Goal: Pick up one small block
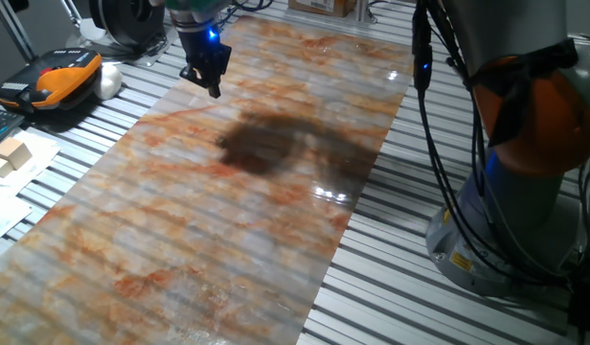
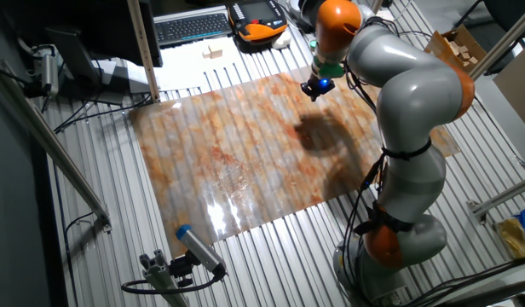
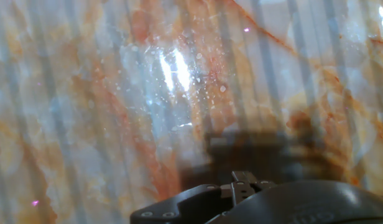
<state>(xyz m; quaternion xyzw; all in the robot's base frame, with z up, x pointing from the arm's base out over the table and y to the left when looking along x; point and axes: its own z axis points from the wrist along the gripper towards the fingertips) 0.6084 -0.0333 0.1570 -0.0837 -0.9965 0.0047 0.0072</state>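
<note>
No small block shows on the sheet in any view. My gripper (image 1: 215, 89) hangs a little above the far end of the marbled orange-grey sheet (image 1: 209, 230), with a blue light on the hand. In the other fixed view the gripper (image 2: 312, 92) is over the sheet's far right part (image 2: 228, 145). In the hand view the fingertips (image 3: 243, 181) stand together at the bottom, with no gap and nothing visible between them, above bare sheet (image 3: 117, 112).
Small pale wooden blocks (image 1: 10, 153) lie on white paper at the left, also seen in the other fixed view (image 2: 213, 53). An orange-black device (image 1: 51, 81) and a keyboard (image 2: 190, 27) lie beyond the sheet. The arm's base (image 1: 510, 220) stands at the right. A cardboard box (image 2: 458, 47) is nearby.
</note>
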